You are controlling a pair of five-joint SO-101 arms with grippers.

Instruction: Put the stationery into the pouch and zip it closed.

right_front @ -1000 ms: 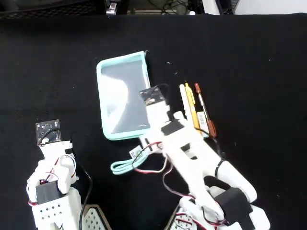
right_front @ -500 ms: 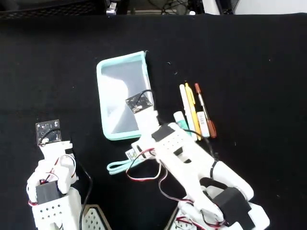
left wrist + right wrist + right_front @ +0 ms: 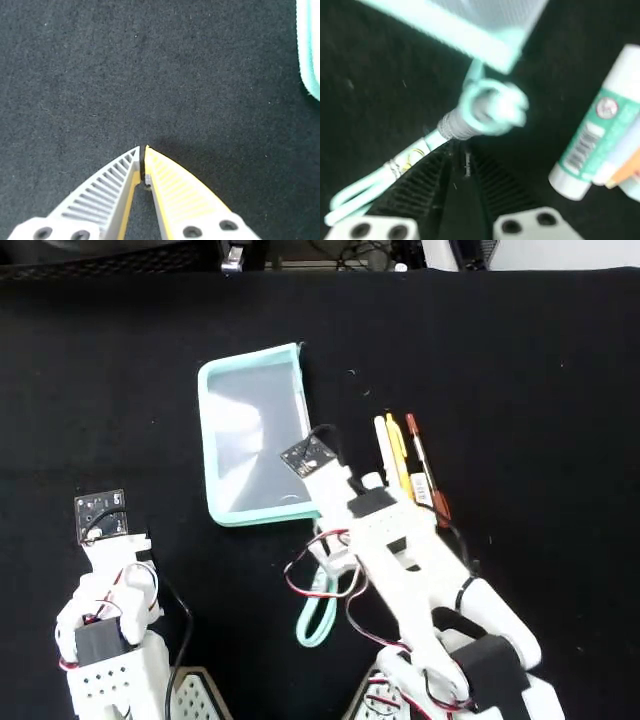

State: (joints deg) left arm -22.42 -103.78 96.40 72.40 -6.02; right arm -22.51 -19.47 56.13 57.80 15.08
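The mint pouch [image 3: 250,435] with a clear mesh face lies flat at mid table; its corner [image 3: 485,42] and ring [image 3: 492,105] show in the right wrist view. My right gripper [image 3: 461,150] is shut beside the pouch's mint strap [image 3: 405,160] just behind the ring. The strap loop [image 3: 318,615] trails toward the table's near edge beside the right arm [image 3: 385,535]. A white pen [image 3: 384,445], yellow pen [image 3: 398,452] and brown pen [image 3: 420,455] lie right of the pouch, with a glue stick [image 3: 592,135] beside them. My left gripper [image 3: 142,150] is shut and holds nothing.
Black cloth [image 3: 520,390] covers the table. The left arm [image 3: 105,570] sits at the near left, well apart from the pouch, whose edge [image 3: 310,55] shows in the left wrist view. Cables and frames line the far edge.
The right arm shifted slightly left, then back right. The strap loop swung from lying leftward to pointing at the near edge, and the pouch shifted slightly. The left arm stayed still.
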